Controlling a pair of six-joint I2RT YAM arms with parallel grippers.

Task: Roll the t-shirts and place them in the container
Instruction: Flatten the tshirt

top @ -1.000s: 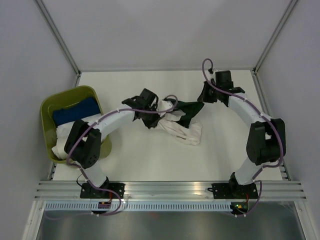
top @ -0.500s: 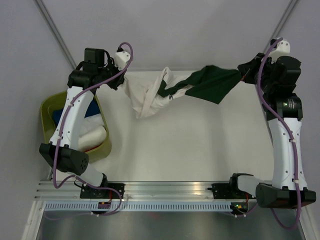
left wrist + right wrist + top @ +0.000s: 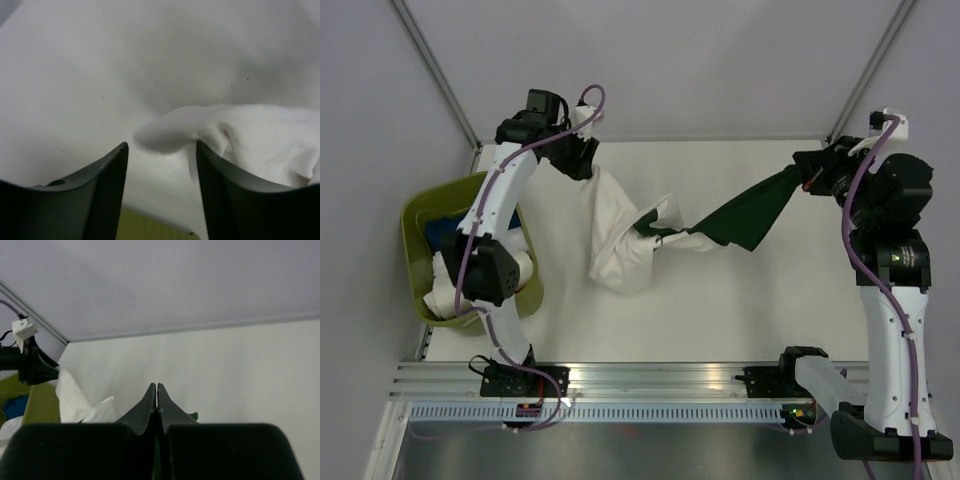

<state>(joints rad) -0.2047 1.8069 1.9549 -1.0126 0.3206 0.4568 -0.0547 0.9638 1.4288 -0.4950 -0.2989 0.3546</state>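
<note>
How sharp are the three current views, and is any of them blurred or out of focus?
Top external: sharp and evenly lit, with the white t-shirt and dark green t-shirt crisp. Left wrist: soft throughout, left gripper included. Right wrist: right gripper blurred near the lens, table beyond fairly clear.

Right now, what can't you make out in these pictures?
The left gripper's hold: left wrist view, fingers apart, a blurred fold of the white t-shirt at the tips; gripped or free, unclear.
The white t-shirt's print: top view, folds hide it.
The dark green t-shirt: right wrist view, the shut right gripper covers nearly all.
The blue bundle in the green bin: top view, left arm crosses it.
</note>
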